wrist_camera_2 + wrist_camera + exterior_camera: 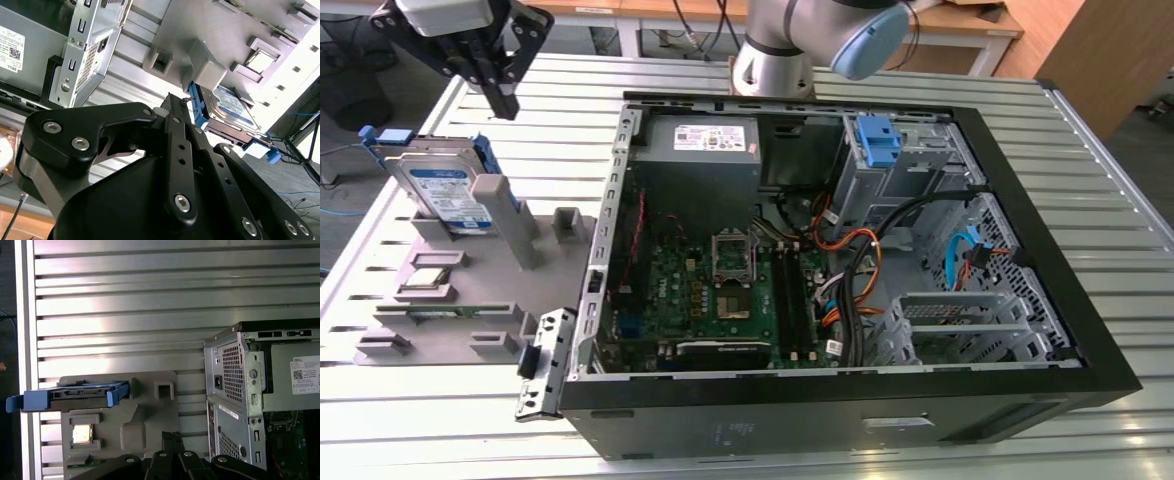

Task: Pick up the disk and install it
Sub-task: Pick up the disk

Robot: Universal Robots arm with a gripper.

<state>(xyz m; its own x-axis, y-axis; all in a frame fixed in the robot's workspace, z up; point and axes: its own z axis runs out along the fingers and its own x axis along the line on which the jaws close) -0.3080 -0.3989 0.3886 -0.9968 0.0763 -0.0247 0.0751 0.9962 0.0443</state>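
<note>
Gripper (503,106) up high over the slatted table (440,425), and the fingers (495,78) are pressed together, tip to tip, with no gap to speak of and nothing between them. In both wrist views the two black fingers (167,446) run side by side to a single closed point, touching nothing. The disk (444,188) stands on edge in the grey tray (487,292), below the fingertips and well apart from them. In the first wrist view it shows edge-on (75,397), blue rails at each end, off to one side of the fingertips rather than straight beyond them. The open case (854,405) lies on the fingers' other side, just beside the tray.
</note>
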